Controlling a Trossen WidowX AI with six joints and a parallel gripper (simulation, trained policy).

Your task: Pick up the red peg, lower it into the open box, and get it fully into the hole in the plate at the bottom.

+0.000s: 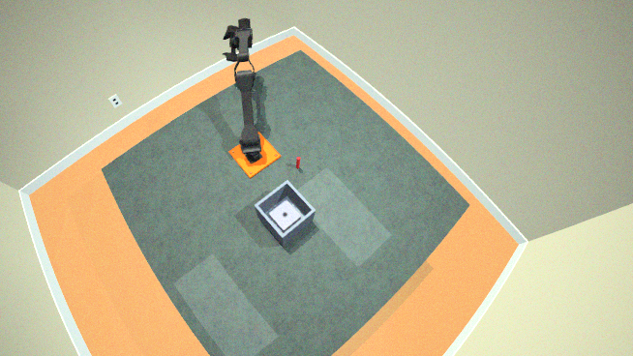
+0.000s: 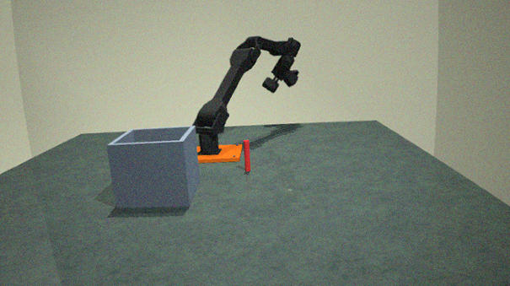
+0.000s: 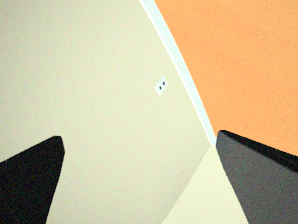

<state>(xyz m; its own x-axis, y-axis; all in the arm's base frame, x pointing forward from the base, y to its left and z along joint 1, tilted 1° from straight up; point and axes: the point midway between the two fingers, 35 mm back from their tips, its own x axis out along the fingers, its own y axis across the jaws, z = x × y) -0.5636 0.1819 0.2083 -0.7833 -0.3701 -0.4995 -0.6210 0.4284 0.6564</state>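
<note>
The thin red peg [image 1: 298, 163] [image 2: 247, 156] stands upright on the grey-green table top, beside the orange base plate of the arm and clear of the box. The open grey box [image 1: 276, 198] [image 2: 150, 177] stands in front of the arm base. The white plate [image 1: 286, 223] lies at its bottom, and the dark hole [image 1: 285, 214] near the plate's middle shows nothing in it. My gripper [image 1: 226, 45] [image 2: 280, 85] [image 3: 140, 135] is open and empty, high up and far from both peg and box. Neither peg nor box shows in the wrist view.
The orange base plate [image 1: 267, 156] [image 2: 231, 154] carries the arm, close to the peg. The box's raised walls stand between the table top and the inner plate. The wrist view shows a wall with an outlet [image 3: 160, 85] and orange floor [image 3: 240, 65].
</note>
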